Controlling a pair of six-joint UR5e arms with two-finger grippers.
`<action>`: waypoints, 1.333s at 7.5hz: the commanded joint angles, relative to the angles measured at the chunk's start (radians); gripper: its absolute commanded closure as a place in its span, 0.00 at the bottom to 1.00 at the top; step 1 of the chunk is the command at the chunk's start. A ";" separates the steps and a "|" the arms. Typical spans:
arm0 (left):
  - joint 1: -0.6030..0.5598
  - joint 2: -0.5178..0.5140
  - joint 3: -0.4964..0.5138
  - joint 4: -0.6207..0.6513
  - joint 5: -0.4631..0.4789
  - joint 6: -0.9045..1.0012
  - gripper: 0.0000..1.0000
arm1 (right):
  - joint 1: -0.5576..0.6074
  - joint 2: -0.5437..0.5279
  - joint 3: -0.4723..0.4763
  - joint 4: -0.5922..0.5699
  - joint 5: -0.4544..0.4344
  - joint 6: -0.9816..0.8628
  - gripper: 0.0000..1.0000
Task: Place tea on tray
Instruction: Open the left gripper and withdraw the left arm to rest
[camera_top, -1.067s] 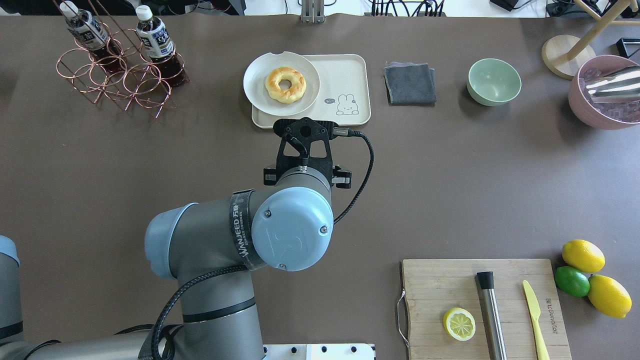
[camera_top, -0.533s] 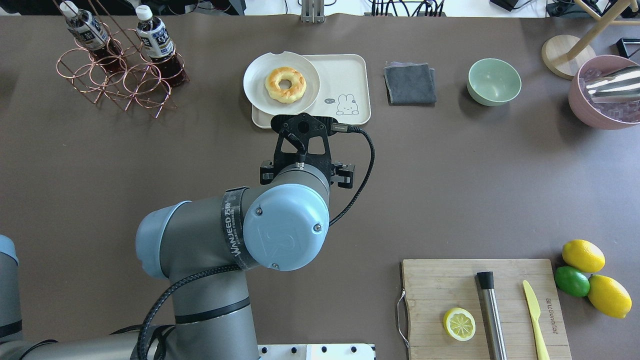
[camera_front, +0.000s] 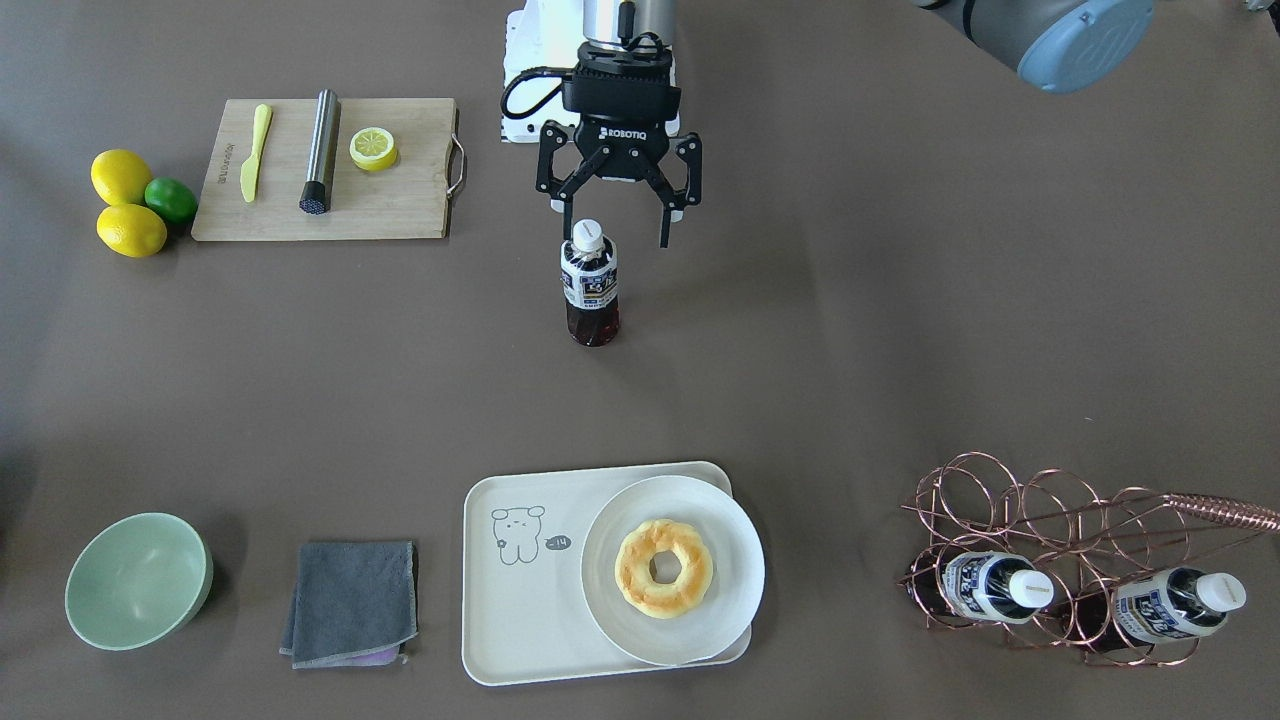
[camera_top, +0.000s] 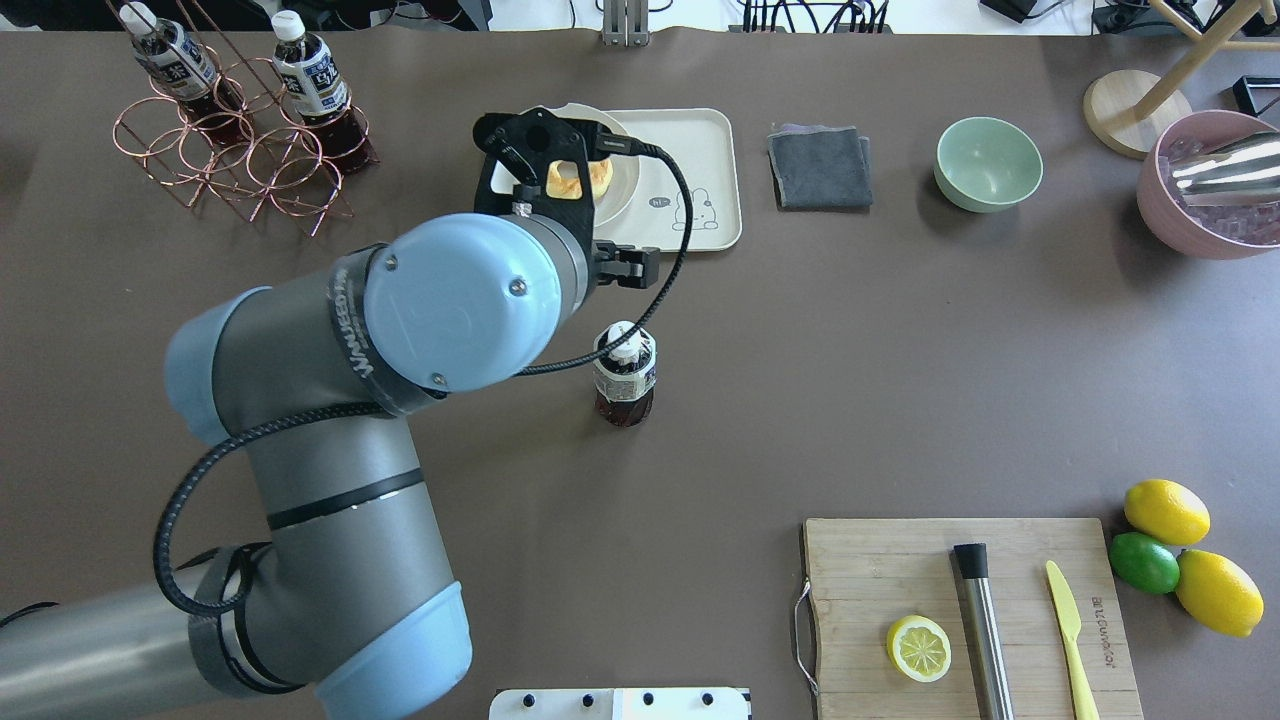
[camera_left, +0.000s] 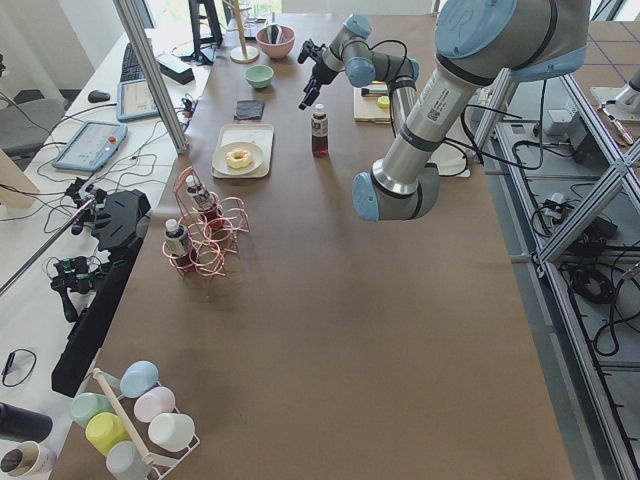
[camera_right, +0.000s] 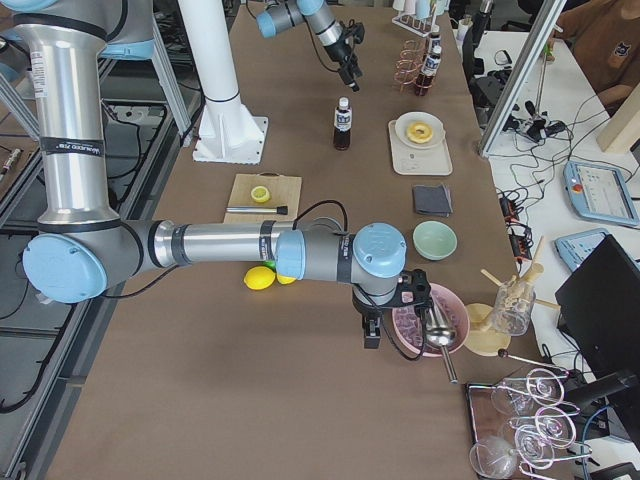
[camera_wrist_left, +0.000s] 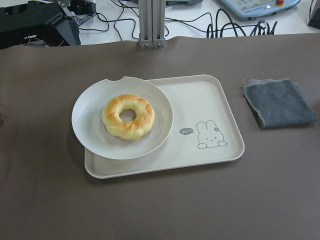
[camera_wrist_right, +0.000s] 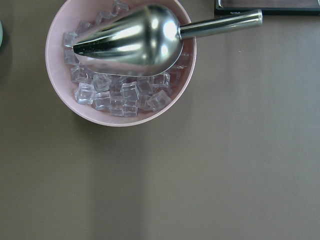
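Note:
One tea bottle (camera_front: 590, 290) stands upright on the bare table, well short of the tray; it also shows in the overhead view (camera_top: 625, 385). My left gripper (camera_front: 619, 238) is open and empty, raised beside the bottle's cap on the tray's side, with the jaws spread wide. The cream tray (camera_top: 700, 150) with the line drawing lies at the far middle and shows in the left wrist view (camera_wrist_left: 210, 105). Two more tea bottles (camera_top: 310, 75) lean in a copper wire rack (camera_top: 230, 160). My right gripper (camera_right: 370, 330) hangs by the pink ice bowl; it is open and empty.
A white plate with a doughnut (camera_wrist_left: 127, 116) covers the tray's left part. A grey cloth (camera_top: 820, 165), a green bowl (camera_top: 988, 162) and a pink bowl of ice with a scoop (camera_wrist_right: 120, 65) lie to its right. A cutting board (camera_top: 900, 570) sits near right.
My left arm has risen and moved slightly aside. The tea bottle, hidden under the wrist before, now shows standing alone on the table.

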 joint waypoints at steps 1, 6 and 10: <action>-0.102 0.131 -0.050 -0.083 -0.048 0.073 0.03 | 0.000 0.003 0.011 0.001 0.002 0.032 0.00; -0.243 0.380 -0.133 -0.197 -0.085 0.150 0.03 | -0.008 0.004 0.018 0.003 0.022 0.033 0.00; -0.586 0.676 -0.128 -0.201 -0.465 0.295 0.03 | -0.066 0.004 0.135 0.001 0.009 0.136 0.00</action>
